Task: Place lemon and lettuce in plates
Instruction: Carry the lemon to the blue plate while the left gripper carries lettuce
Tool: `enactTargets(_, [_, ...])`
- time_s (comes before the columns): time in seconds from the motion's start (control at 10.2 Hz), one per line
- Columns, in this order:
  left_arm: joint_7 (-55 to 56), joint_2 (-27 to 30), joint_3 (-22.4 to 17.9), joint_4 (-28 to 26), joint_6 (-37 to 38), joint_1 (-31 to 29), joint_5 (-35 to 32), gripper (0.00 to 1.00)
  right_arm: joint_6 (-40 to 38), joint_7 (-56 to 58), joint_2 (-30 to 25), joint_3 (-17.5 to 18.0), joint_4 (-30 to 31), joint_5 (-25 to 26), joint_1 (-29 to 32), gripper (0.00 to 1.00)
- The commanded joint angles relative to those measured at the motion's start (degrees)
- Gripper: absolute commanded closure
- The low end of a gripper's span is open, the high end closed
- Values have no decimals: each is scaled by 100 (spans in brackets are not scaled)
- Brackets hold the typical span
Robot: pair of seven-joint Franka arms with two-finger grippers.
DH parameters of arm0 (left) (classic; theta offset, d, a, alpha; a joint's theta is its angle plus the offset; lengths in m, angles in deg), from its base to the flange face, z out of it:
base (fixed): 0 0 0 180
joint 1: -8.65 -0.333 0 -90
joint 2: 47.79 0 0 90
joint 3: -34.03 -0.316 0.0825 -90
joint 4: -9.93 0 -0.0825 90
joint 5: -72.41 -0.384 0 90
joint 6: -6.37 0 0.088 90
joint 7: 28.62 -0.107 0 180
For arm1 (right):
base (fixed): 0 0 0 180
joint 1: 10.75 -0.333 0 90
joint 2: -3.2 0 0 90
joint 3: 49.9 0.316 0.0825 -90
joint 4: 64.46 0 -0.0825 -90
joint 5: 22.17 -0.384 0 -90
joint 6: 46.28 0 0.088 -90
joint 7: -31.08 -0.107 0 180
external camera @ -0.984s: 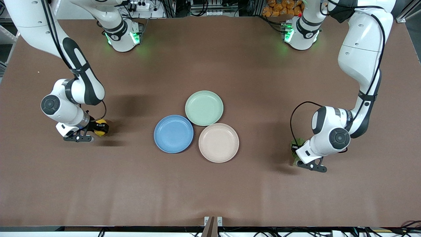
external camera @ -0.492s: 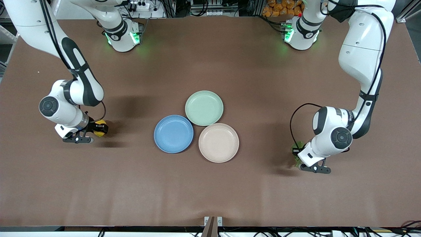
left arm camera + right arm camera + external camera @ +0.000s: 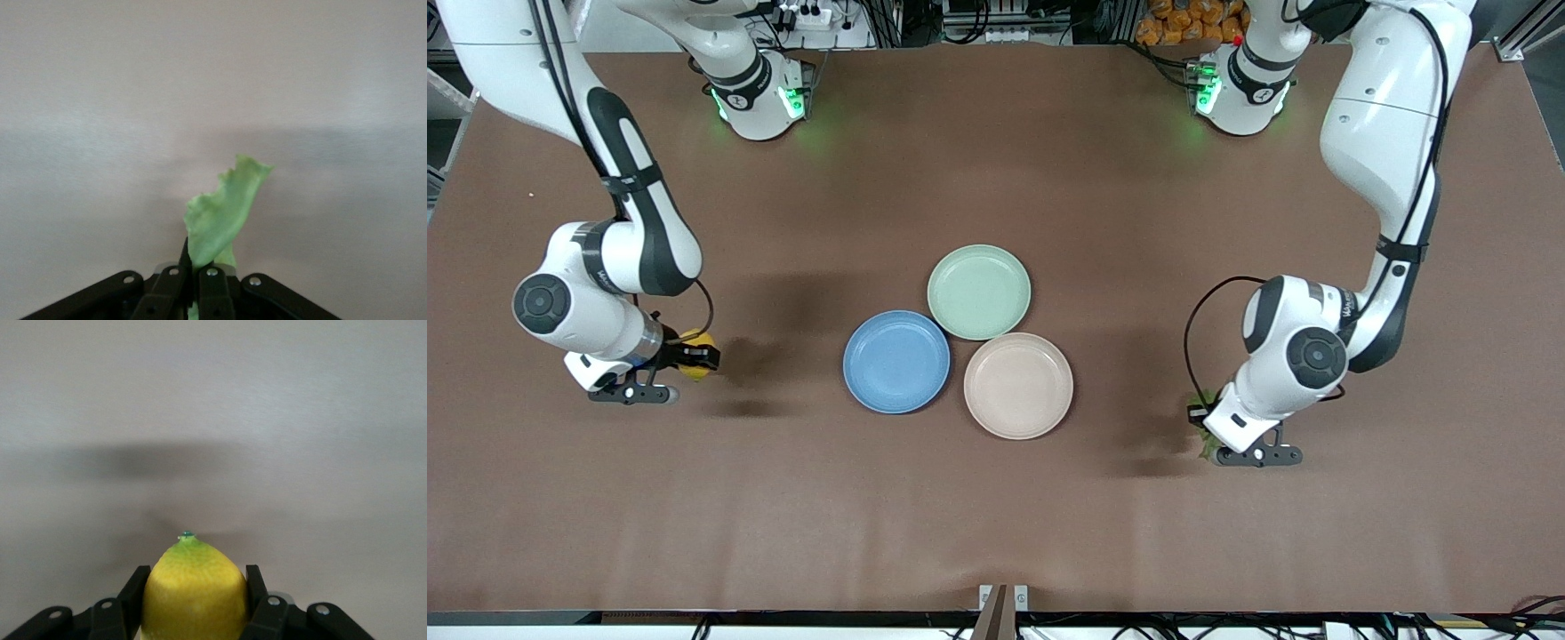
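the lemon (image 3: 193, 590) is being held clamped in the right hand (image 3: 685, 358) over the worktop (image 3: 996, 498) at the right arm's end; the lettuce (image 3: 223, 213) is being pinched in the left hand (image 3: 1208, 436) over the left arm's end, well apart from the blue plate (image 3: 896, 362) and pink plate (image 3: 1018, 386)

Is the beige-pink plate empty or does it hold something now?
Empty. The beige-pink plate shows only its bare surface; the lettuce hangs clamped in the left tool.
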Motion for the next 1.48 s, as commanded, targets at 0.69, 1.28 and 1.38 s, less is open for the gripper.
enactTargets(0.69, [2552,377,-15,162,56,1442,43,100,-141,-1820,529,341,-782,-991,-1282,89])
enactTargets(1.28, [3081,17,11,574,-5,2138,131,100,88,-2742,1110,342,-1380,-1008,-1933,89])
enactTargets(1.38, [3090,-19,2,592,-14,2182,123,100,201,-2909,1224,342,-1398,-1000,-2047,88])
